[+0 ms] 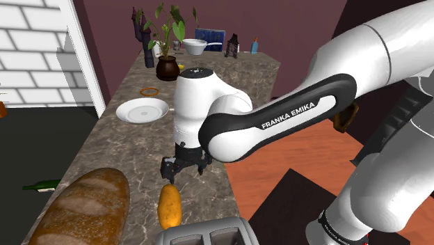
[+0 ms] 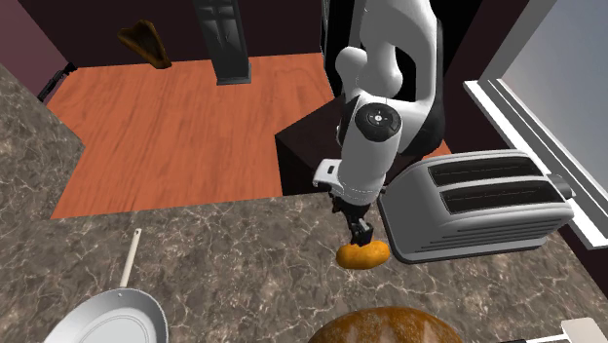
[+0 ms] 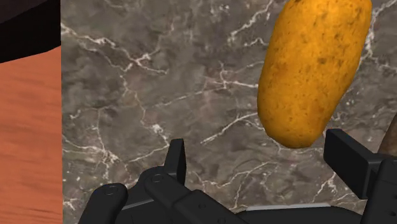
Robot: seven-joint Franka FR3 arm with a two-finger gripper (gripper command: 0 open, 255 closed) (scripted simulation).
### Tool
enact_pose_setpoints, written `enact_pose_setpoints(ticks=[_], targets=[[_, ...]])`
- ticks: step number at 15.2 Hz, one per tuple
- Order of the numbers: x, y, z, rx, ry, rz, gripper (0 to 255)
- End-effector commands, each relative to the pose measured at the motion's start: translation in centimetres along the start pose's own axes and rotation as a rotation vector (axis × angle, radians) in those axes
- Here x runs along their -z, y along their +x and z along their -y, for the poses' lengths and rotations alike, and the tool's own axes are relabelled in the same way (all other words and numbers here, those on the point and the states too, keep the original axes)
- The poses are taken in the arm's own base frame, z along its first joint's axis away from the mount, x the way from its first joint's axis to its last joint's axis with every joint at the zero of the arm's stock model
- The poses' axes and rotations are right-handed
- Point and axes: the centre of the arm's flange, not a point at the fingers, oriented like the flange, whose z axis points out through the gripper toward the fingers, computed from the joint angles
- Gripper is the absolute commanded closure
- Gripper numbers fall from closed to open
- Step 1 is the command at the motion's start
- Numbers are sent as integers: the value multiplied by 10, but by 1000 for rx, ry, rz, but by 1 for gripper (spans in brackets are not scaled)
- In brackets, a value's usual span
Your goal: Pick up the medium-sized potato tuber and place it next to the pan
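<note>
Shoulder view first. Note the potato (image 1: 170, 206), orange-brown and oblong, lying on the marbled bench (image 1: 132, 149) between a big bread loaf (image 1: 83, 209) and the bench's floor-side edge, just beside the toaster (image 1: 205, 233). See the jaws hanging low over the bench by the potato's far end, spread apart and holding nothing. Farther along, find a shallow white round thing, taken for the pan (image 1: 142, 110), well apart from the potato.

Second exterior view next. Find the jaws just beside the potato's end, without a visible grip on it. Toaster just beside on this view's right, the white long-handled pan down at the lower left, well apart.

Wrist view last. See the two black fingers (image 3: 177, 156) standing wide apart over bare marble. Notice the potato off to one side, lined up with one finger rather than with the gap, not between them.

Risks, as judgement. Expect trouble from a straight descent: likely to land one fingertip on the rounded skin and shove or roll the potato toward the toaster or loaf. Better to shift sideways first and centre the gap. Beware also of closing near the tapered end, apt to squeeze it out of the grip.
</note>
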Motion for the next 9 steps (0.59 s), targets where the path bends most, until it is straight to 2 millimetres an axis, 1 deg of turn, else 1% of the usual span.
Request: enact_pose_setpoints(ticks=[1, 4, 9], targets=[[-13, 3, 20, -18, 5, -2, 0], [-32, 8, 51, -40, 11, -5, 0], [-58, 8, 51, -40, 11, -5, 0]])
